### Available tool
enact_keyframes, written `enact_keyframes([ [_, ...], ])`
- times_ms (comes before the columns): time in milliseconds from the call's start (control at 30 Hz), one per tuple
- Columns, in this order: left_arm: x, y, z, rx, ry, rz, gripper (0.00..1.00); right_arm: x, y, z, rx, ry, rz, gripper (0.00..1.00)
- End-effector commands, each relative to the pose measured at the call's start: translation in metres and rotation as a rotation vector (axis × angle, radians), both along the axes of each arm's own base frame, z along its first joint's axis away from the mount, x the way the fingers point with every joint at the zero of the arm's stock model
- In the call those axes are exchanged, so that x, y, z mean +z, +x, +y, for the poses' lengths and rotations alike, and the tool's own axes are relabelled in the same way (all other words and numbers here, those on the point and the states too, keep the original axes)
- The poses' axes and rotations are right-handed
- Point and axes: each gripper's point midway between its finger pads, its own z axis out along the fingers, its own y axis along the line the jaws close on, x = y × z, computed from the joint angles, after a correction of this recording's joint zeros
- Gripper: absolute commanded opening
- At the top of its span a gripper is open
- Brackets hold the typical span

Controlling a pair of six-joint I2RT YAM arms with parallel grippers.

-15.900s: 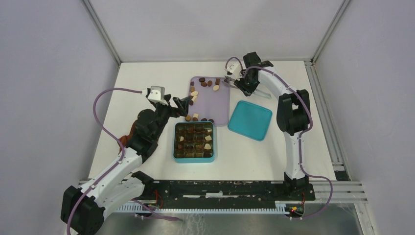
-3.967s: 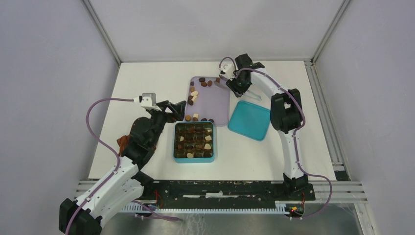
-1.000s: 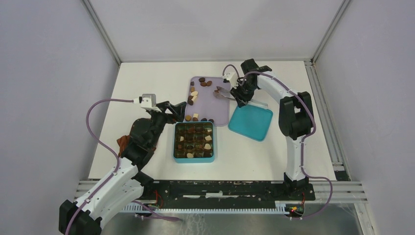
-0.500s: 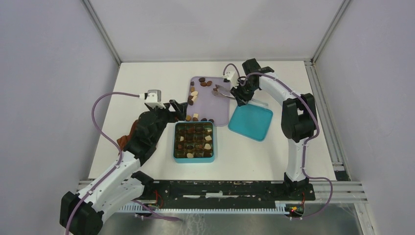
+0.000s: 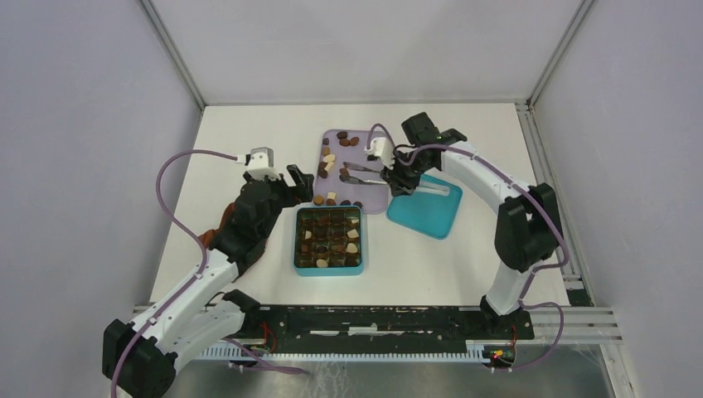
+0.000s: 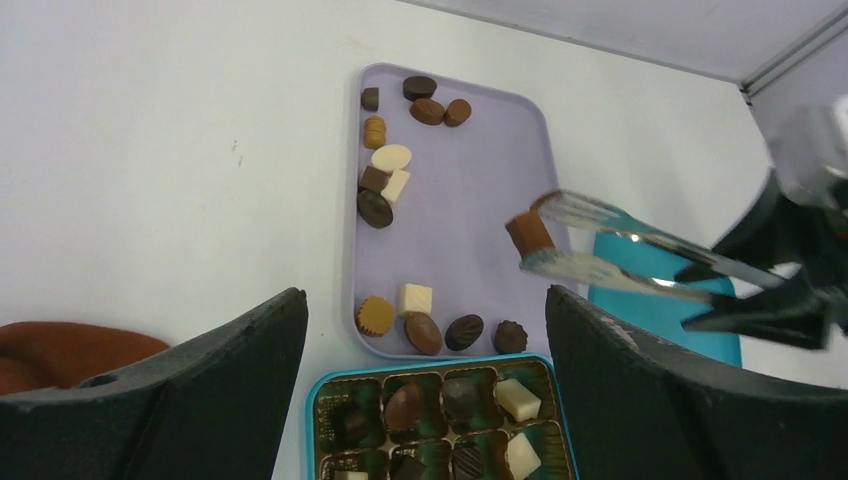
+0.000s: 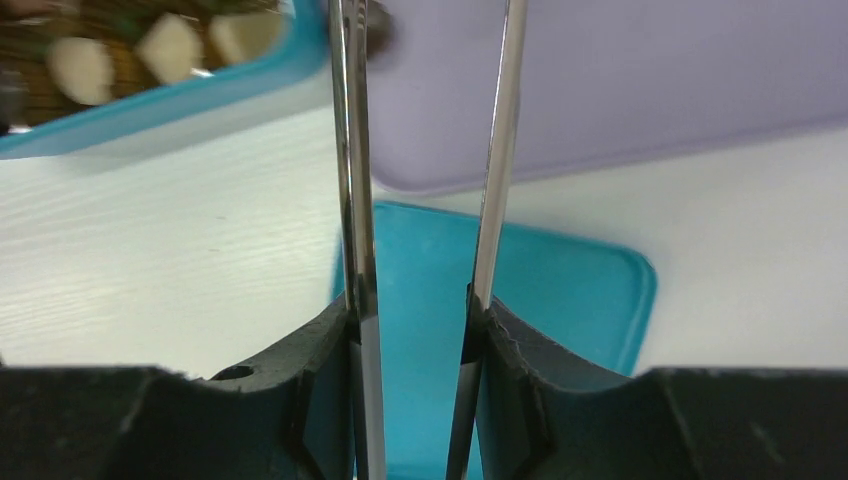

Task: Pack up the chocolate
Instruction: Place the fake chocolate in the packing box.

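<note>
Nearest, the box point(image 5: 328, 271) is seen partly filled. At its 11 o'clock the left tool point(image 5: 300, 178) is spread wide, with nothing in it. Beyond, at the box's 12 o'clock, loose chocolate point(image 6: 420, 298) is scattered on the tray point(image 6: 480, 180). The right tool point(image 7: 412, 315) is clamped on tongs point(image 6: 630, 255), in which one brown piece point(image 6: 528, 233) is pinched above the tray's middle. A carry is judged to be in hand; next, the piece must be brought toward 6 o'clock, over a free cell, and released.
</note>
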Motion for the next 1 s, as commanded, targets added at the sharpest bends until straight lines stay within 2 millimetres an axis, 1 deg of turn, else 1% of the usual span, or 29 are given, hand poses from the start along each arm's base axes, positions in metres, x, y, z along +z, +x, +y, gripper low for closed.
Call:
enact_keyframes([
  [0,0.024,-0.001,0.016,0.088,-0.02,-0.017,0.93,0.044,-0.045,0.043,0.206,0.14,-0.111,0.32],
  [33,0.026,-0.003,0.021,0.105,-0.013,-0.014,0.93,0.047,-0.059,0.051,0.25,0.151,-0.123,0.32],
  [67,0.029,-0.006,0.025,0.117,-0.01,-0.015,0.93,0.047,-0.071,0.058,0.287,0.155,-0.128,0.32],
  [133,0.04,-0.012,0.029,0.124,-0.026,-0.036,0.93,0.047,-0.098,0.073,0.374,0.166,-0.133,0.32],
  [200,0.053,-0.021,0.033,0.12,-0.051,-0.062,0.93,0.047,-0.115,0.082,0.43,0.173,-0.135,0.32],
  [267,0.058,-0.027,0.036,0.119,-0.06,-0.065,0.93,0.043,-0.126,0.088,0.468,0.177,-0.124,0.32],
  [333,0.063,-0.033,0.038,0.118,-0.066,-0.07,0.93,0.034,-0.139,0.094,0.509,0.166,-0.104,0.32],
  [433,0.067,-0.04,0.042,0.119,-0.074,-0.076,0.93,0.016,-0.156,0.102,0.561,0.12,-0.096,0.32],
  [533,0.067,-0.044,0.047,0.131,-0.073,-0.077,0.93,0.003,-0.164,0.109,0.594,0.074,-0.094,0.32],
  [767,0.066,-0.047,0.049,0.134,-0.071,-0.077,0.93,-0.007,-0.171,0.116,0.619,0.039,-0.081,0.33],
  [967,0.064,-0.047,0.047,0.128,-0.069,-0.073,0.93,-0.011,-0.168,0.124,0.614,0.005,-0.077,0.35],
])
